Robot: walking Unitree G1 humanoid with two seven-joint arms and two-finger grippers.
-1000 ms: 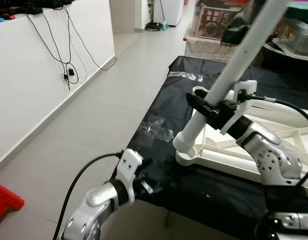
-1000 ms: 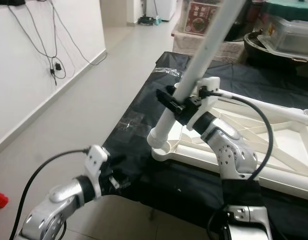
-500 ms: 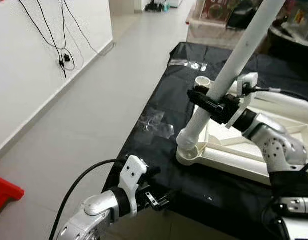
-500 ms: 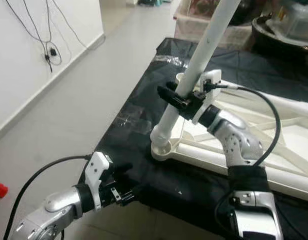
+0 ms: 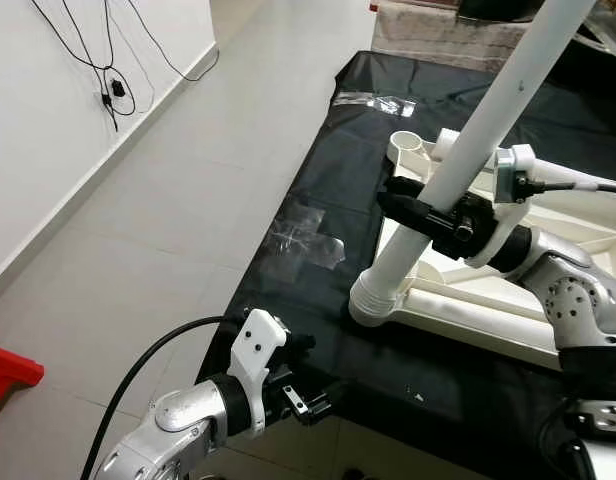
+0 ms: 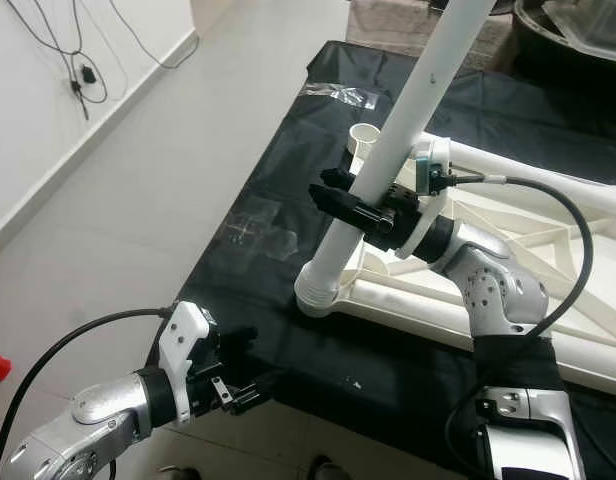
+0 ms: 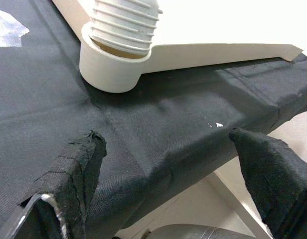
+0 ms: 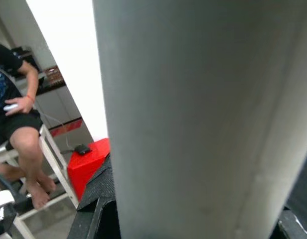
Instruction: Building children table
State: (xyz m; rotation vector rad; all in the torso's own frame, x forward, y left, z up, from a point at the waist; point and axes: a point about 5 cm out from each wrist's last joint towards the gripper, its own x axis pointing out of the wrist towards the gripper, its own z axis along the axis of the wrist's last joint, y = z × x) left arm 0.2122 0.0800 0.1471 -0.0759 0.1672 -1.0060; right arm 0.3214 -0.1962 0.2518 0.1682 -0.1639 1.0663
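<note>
A white table top (image 5: 458, 312) lies upside down on a black cloth (image 5: 318, 180). A long white leg (image 5: 473, 140) leans up to the right, and my right gripper (image 5: 428, 215) is shut on it a little above its lower end. The leg's threaded end (image 7: 126, 25) sits in the near corner socket (image 7: 111, 74). My left gripper (image 5: 303, 395) hovers low at the cloth's near edge, open, its fingers (image 7: 78, 169) spread towards that socket. In the right wrist view the leg (image 8: 193, 119) stands close up between the fingers.
A second socket (image 5: 406, 146) stands at the far corner of the table top. Clear tape (image 5: 306, 235) and a plastic bag (image 5: 373, 102) lie on the cloth. To the left are tiled floor, a white wall with cables (image 5: 108, 85) and a red object (image 5: 8, 370). A seated person (image 8: 14, 114) is nearby.
The whole view has tipped downward. The leg stays in my right gripper with its threaded end at the corner socket. My left gripper remains by the cloth's near edge.
</note>
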